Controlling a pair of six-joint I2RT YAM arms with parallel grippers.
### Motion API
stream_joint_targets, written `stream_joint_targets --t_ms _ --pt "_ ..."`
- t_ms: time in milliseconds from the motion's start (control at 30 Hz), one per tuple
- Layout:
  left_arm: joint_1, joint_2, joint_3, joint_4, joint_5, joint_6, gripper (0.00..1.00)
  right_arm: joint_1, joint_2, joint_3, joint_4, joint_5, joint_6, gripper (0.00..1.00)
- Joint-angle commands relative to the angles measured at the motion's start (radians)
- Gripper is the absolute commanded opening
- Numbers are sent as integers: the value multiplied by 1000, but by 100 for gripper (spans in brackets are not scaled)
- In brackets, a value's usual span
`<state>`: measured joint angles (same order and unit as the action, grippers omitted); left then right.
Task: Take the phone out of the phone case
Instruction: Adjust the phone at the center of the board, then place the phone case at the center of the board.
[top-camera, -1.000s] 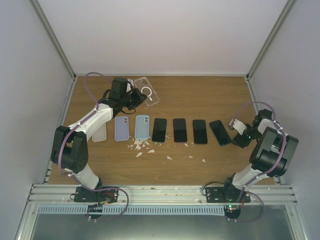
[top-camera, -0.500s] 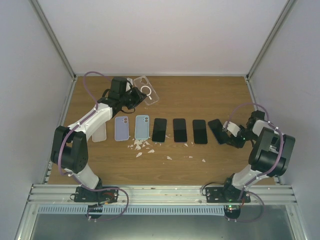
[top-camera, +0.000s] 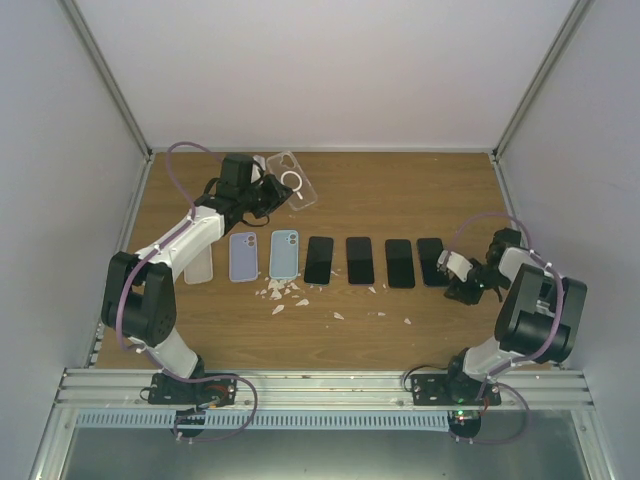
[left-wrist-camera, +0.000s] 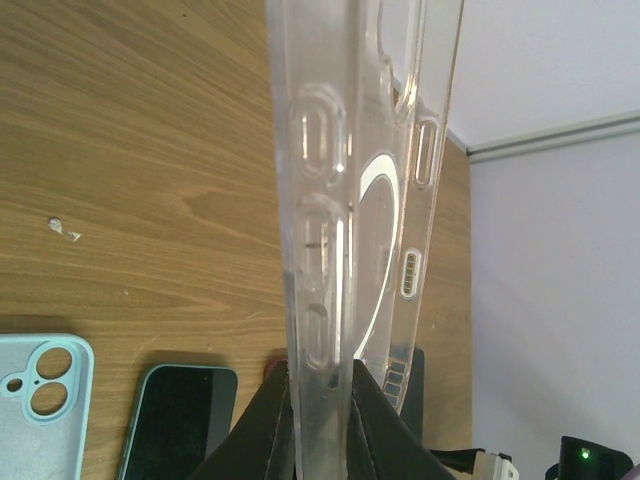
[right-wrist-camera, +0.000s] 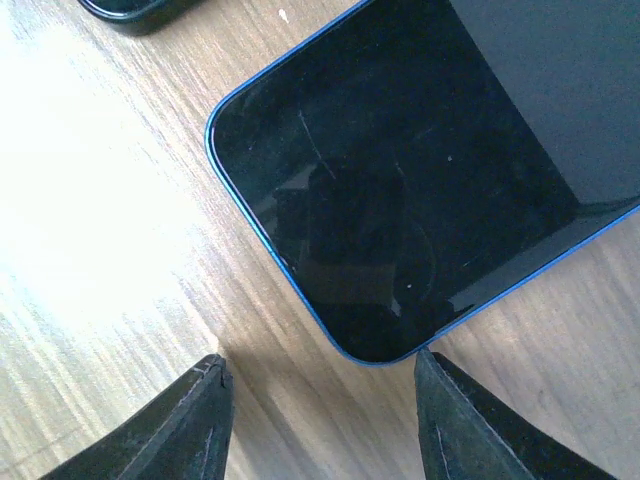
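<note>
- We are pinching the clear case (left-wrist-camera: 345, 200) in the left claw (left-wrist-camera: 320, 410), closed on its rim, and holding it up at the far left of the surface (top-camera: 420, 190); it is looking empty.
- The phone (right-wrist-camera: 400, 170), blue-edged and screen up, is lying flat at the right end of the row (top-camera: 360, 261), well apart from the case.
- The right claw (right-wrist-camera: 318, 420) is standing open, its tips straddling the phone's near right corner, one of them against its edge, nudging it straight.
- We are judging the phone stiff, fairly heavy, glass-faced and slippery: best taken across its long edges, not the screen.
- The case is looking light and springy; we are expecting a firm pinch on the rim to hold it.
</note>
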<state>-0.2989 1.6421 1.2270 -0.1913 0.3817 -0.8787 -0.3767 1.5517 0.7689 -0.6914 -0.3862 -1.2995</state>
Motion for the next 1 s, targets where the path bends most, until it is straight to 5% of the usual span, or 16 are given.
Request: stream_joint_targets --t_ms 0,267,467,733,967 --pt "27 -45 28 23 12 85 0 -16 -3 19 -71 -19 18 53" --pt "224 -130 49 -163 271 526 0 -62 -120 168 -231 -141 47 78" --pt "416 -197 78 -315 413 792 0 -53 -138 292 -299 -255 131 87" --pt "647 -137 243 -755 598 1263 0 59 -173 386 -273 -312 353 99" --pt "833 -66 238 -1094 546 1704 0 168 -204 379 -191 -309 514 99"
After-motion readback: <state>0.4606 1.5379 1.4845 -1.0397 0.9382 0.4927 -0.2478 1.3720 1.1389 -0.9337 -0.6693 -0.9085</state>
